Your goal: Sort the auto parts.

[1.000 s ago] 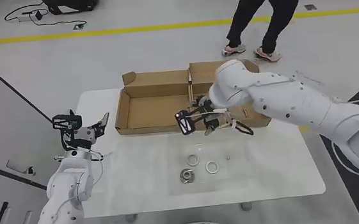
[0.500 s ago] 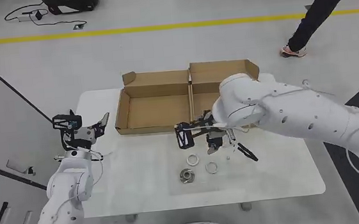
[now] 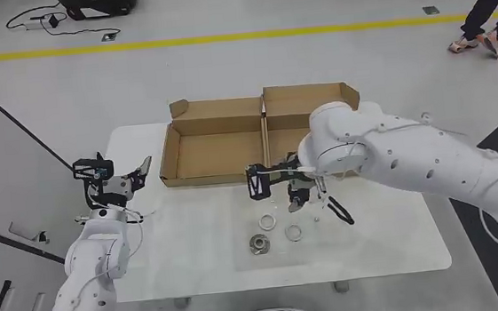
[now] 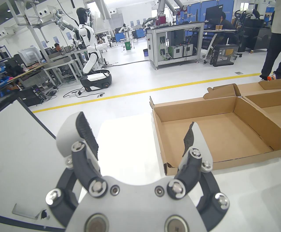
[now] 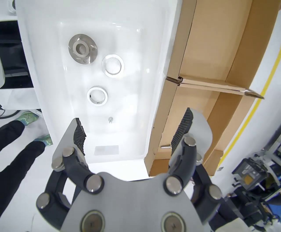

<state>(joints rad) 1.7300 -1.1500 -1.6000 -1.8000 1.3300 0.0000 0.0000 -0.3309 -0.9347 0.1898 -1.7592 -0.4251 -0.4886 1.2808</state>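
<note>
So here's where we're at: the right jaws are spread wide with nothing in them. They hang over the counter point(image 3: 194, 240), right by the front wall of the right-hand box point(image 3: 311, 96), with one pad point(image 5: 79, 136) above the white top and the other above the cardboard. The left jaws are released and empty too, parked off the counter's left end, well apart from the parts and facing the left-hand box point(image 4: 219, 136).

Unsorted on the counter, we count a flange point(image 5: 82, 48), a ring point(image 5: 112, 65) just beside it, a second ring point(image 5: 97, 96) near that, and a tiny stud point(image 5: 110, 119) closest to the right jaws. One pin point(image 5: 165, 146) already lies in the right-hand box.

What worries us from here:
- The stud is small and probably rolls, so a slightly off-centre squeeze could flick it away or off the counter
- The rings lie flat and thin, so the jaws would have to come nearly down to the top. Too low and they scrape, too high and they close on air
- The parts sit close together, so jaws this wide could nudge a neighbour
- The box wall is right there, and a careless swing could snag it and shove the box
</note>
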